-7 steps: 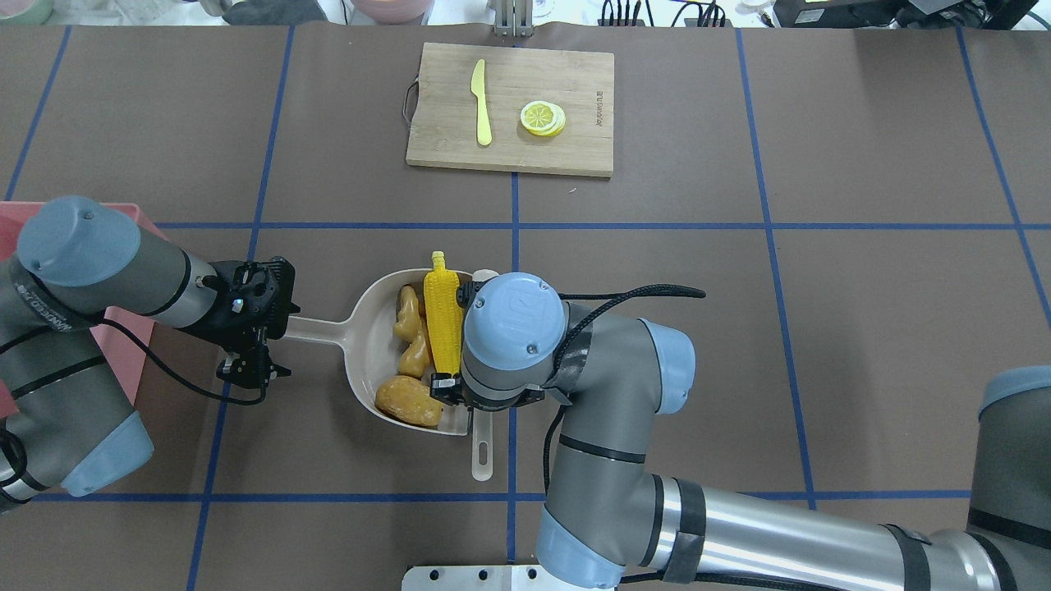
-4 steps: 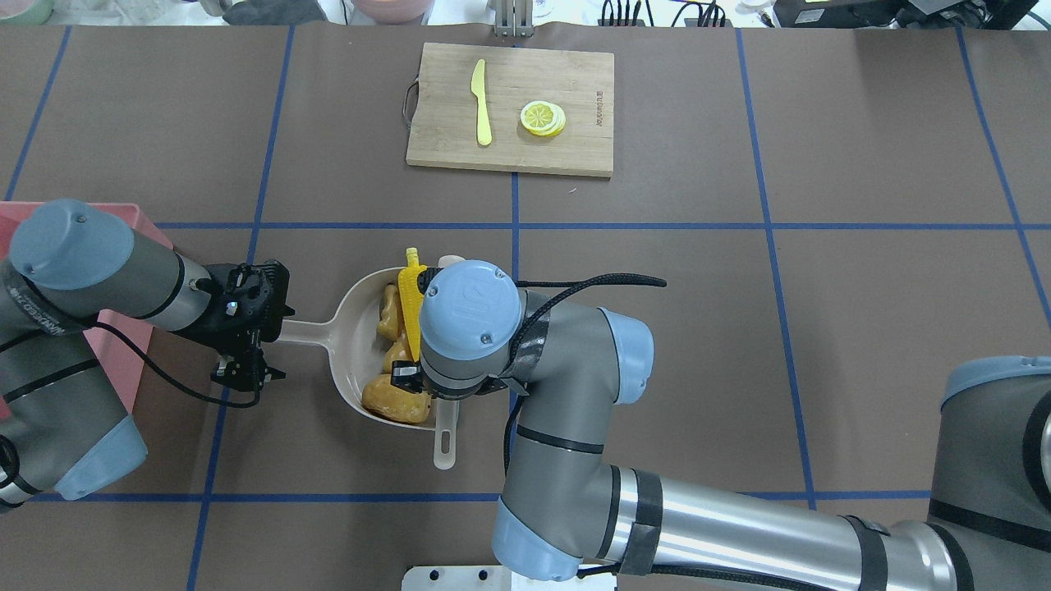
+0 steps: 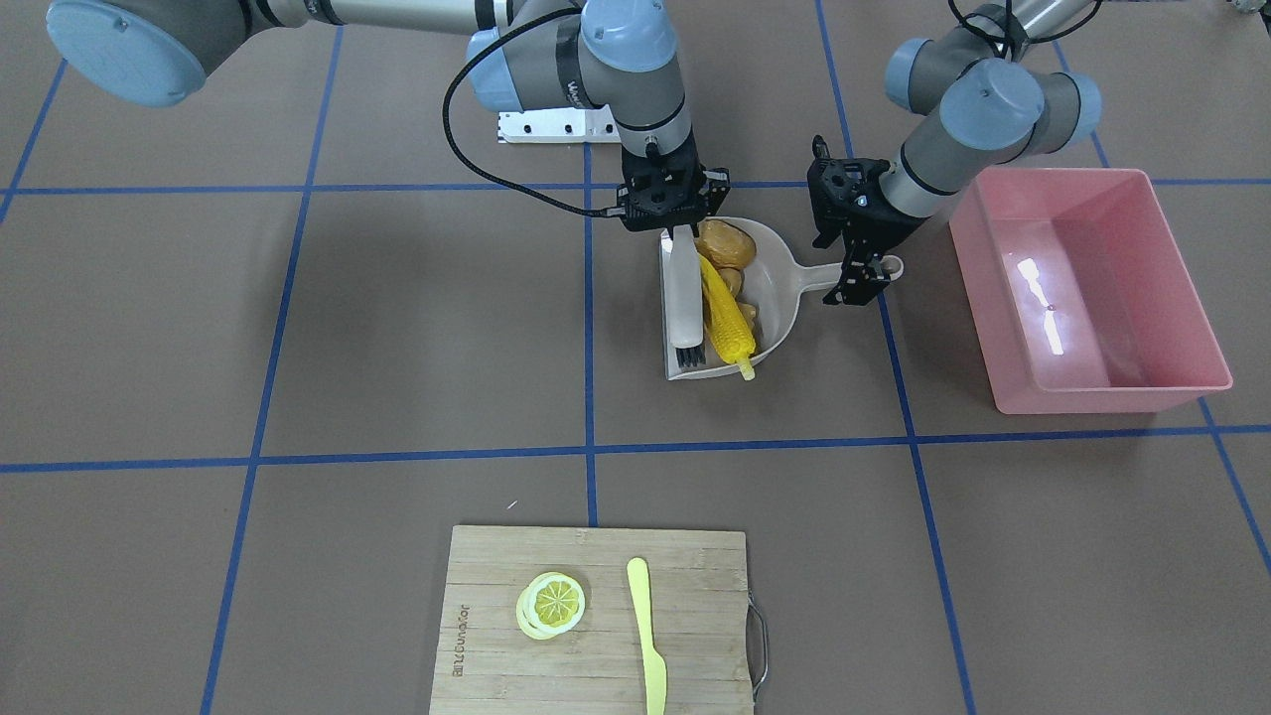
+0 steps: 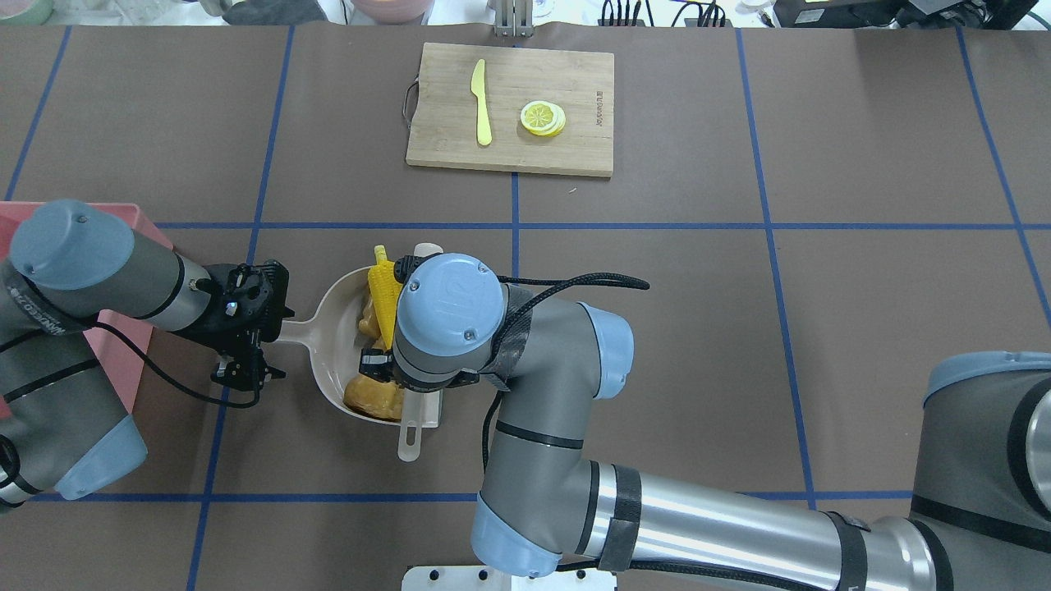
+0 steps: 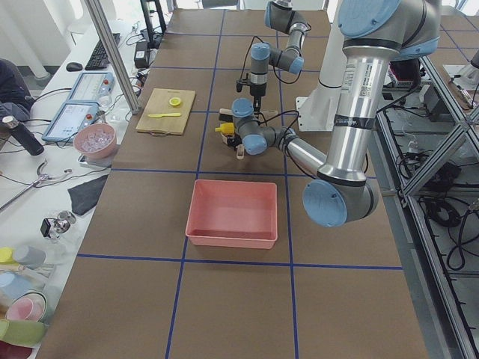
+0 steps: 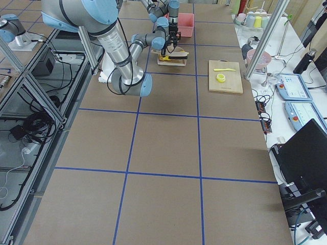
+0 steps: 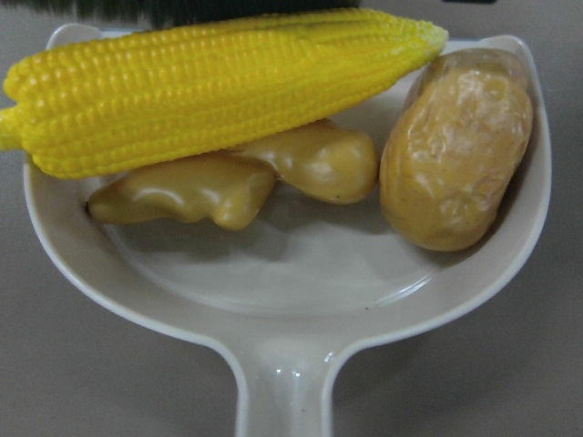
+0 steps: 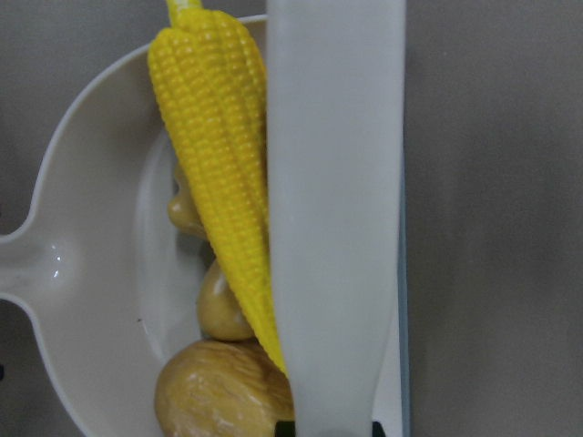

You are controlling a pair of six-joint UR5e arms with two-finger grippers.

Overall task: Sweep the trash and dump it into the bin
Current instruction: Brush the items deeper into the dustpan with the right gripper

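Note:
The beige dustpan [image 3: 773,288] holds the trash: the yellow corn cob [image 3: 728,318], the brown potato [image 3: 723,240] and the tan ginger root [image 3: 740,283]. They show close up in the left wrist view: corn [image 7: 209,86], ginger [image 7: 237,177], potato [image 7: 455,150]. My left gripper [image 3: 864,270] is open at the dustpan's handle. My right gripper [image 3: 675,226] is shut on a white brush [image 3: 683,298], which lies along the pan's open edge against the corn [image 8: 223,182]. The pink bin [image 3: 1092,392] stands beside my left arm, apart from the pan.
A wooden cutting board [image 3: 596,621] at the table's far side carries lemon slices [image 3: 551,604] and a pale yellow knife [image 3: 647,636]. My right arm's wrist hangs over the pan in the overhead view [image 4: 447,316]. Blue tape lines cross the brown table cover.
My right arm and the brush have moved left, toward my left arm. The dustpan and its trash have slid left with them. My left gripper has hardly moved.

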